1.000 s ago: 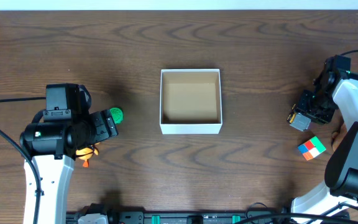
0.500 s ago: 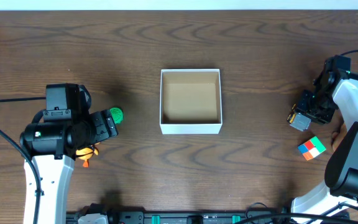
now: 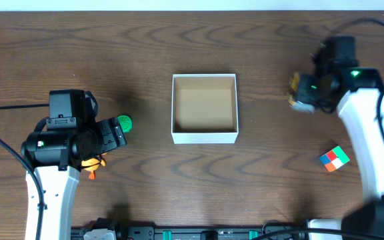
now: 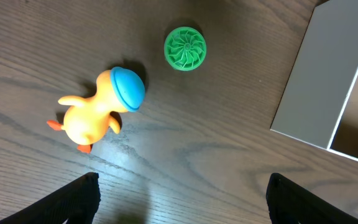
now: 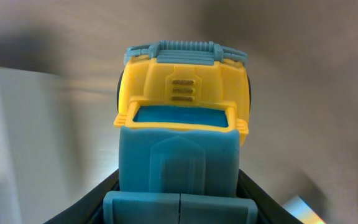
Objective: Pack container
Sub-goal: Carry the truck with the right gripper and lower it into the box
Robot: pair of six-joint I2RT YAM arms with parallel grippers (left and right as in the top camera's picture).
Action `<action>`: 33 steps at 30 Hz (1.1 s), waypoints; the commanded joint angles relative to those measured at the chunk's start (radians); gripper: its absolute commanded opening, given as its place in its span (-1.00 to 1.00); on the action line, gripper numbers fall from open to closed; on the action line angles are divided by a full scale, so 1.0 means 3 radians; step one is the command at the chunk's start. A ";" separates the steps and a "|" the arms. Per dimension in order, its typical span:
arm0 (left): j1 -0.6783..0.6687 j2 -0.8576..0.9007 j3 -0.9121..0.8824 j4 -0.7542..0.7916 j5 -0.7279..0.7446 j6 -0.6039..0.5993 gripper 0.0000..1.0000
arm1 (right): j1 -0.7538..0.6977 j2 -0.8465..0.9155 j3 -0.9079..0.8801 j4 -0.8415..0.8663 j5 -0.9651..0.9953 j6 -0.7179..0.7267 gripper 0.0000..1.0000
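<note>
The container (image 3: 204, 137), a square white-walled box with a tan inside, sits mid-table; its corner shows in the left wrist view (image 4: 319, 87). My right gripper (image 3: 303, 93) is shut on a yellow and blue toy truck (image 5: 182, 130) and holds it above the table, right of the container. My left gripper (image 4: 182, 199) is open and empty, hovering by a yellow duck with a blue cap (image 4: 98, 109) and a green round disc (image 4: 185, 48). The disc also shows in the overhead view (image 3: 124, 123), left of the container.
A multicoloured cube (image 3: 334, 159) lies on the wooden table at the right, below my right arm. Black cables run along the left and right table edges.
My right arm has lifted the toy truck off the table and carried it left and up toward the container. The left arm has not moved.
</note>
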 commanded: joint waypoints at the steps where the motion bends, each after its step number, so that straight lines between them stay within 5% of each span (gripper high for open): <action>1: 0.0017 -0.0005 0.0061 0.0001 -0.0017 0.0006 0.71 | 0.0582 -0.0181 0.0075 0.0120 0.0029 0.0354 -0.98; 10: 0.0017 -0.0005 0.0061 0.0001 -0.0017 0.0006 0.72 | 0.1645 0.0287 0.0071 0.0573 0.0572 0.1176 -0.97; 23: 0.0017 -0.0005 0.0061 0.0003 -0.0017 0.0006 0.71 | 0.1508 0.1033 0.0071 0.0835 0.0586 0.1577 -0.83; 31: 0.0017 -0.0005 0.0061 0.0003 -0.0017 0.0006 0.71 | 0.1508 0.1034 0.0071 0.0856 0.0557 0.1387 0.05; 33: 0.0017 -0.0005 0.0061 0.0003 -0.0017 0.0006 0.71 | 0.1514 0.1034 0.0071 0.0856 0.0548 0.1336 0.10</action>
